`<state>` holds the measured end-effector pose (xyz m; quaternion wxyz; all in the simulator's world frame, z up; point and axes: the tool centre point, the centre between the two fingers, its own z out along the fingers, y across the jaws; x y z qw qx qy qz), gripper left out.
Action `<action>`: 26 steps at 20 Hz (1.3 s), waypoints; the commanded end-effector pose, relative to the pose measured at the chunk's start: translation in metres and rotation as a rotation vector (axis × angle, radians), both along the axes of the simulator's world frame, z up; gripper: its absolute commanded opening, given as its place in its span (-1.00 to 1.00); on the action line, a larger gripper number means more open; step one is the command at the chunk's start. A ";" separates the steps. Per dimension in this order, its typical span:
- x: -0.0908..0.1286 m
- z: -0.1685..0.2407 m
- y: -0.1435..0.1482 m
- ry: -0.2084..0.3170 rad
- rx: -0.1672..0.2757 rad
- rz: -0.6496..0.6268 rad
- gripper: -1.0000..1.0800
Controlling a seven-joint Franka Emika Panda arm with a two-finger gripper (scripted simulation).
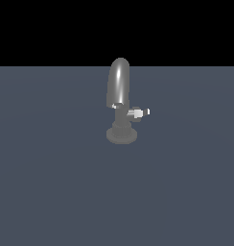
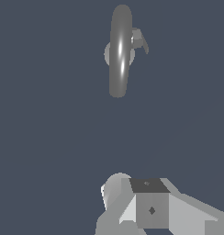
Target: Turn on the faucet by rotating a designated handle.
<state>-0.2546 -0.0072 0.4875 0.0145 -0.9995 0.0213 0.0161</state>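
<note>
Metal faucet stands on the worktop, well ahead of the gripper, whose jaw state I cannot tell. Its stub handle looks rigid, slick; push near the tip.

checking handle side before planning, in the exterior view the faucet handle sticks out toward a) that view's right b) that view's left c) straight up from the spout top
a: the handle juts sideways from the stem of the faucet toward the exterior view's right, its white tip outermost.
</note>
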 end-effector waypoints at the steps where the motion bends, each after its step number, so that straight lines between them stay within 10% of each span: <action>1: 0.000 0.000 0.000 0.000 0.000 0.000 -1.00; 13: 0.018 0.001 0.004 0.054 0.025 -0.049 -1.00; 26: 0.076 -0.003 0.011 0.232 0.107 -0.211 -1.00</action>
